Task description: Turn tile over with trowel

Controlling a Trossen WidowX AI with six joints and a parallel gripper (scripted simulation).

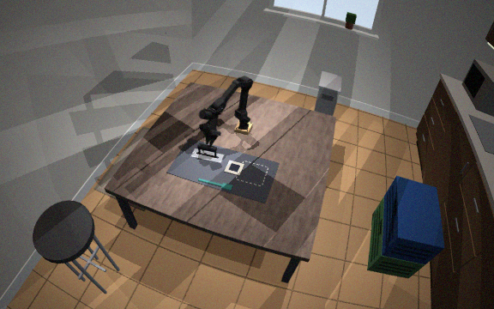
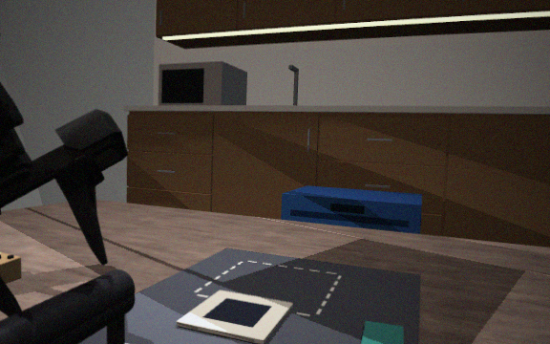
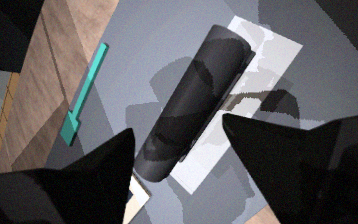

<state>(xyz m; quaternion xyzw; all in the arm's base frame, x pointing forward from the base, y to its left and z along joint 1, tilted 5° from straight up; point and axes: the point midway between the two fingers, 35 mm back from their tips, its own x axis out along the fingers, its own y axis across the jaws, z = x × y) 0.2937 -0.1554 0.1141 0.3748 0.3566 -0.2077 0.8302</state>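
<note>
The trowel has a black round handle (image 1: 207, 149) (image 2: 79, 301) (image 3: 195, 105) on a white blade (image 3: 272, 62). It lies on the grey mat (image 1: 183, 168) (image 2: 375, 287) (image 3: 155, 40) at its far left part. My gripper (image 1: 209, 141) (image 2: 57, 287) (image 3: 178, 127) is open and hangs just above the handle, one finger on each side, not touching it. The cream tile (image 1: 234, 167) (image 2: 237, 312) lies flat with its dark square mark up. It sits beside the dashed outline (image 1: 256, 164) (image 2: 280, 266), overlapping its near edge. A corner of the tile also shows in the wrist view (image 3: 136, 200).
A teal strip (image 1: 215, 184) (image 2: 382, 333) (image 3: 82, 97) lies at the mat's front edge. The arm's base stands on a yellow block (image 1: 243, 127) at the back of the table. A stool (image 1: 63, 232) and stacked blue and green crates (image 1: 410, 221) (image 2: 351, 207) stand on the floor.
</note>
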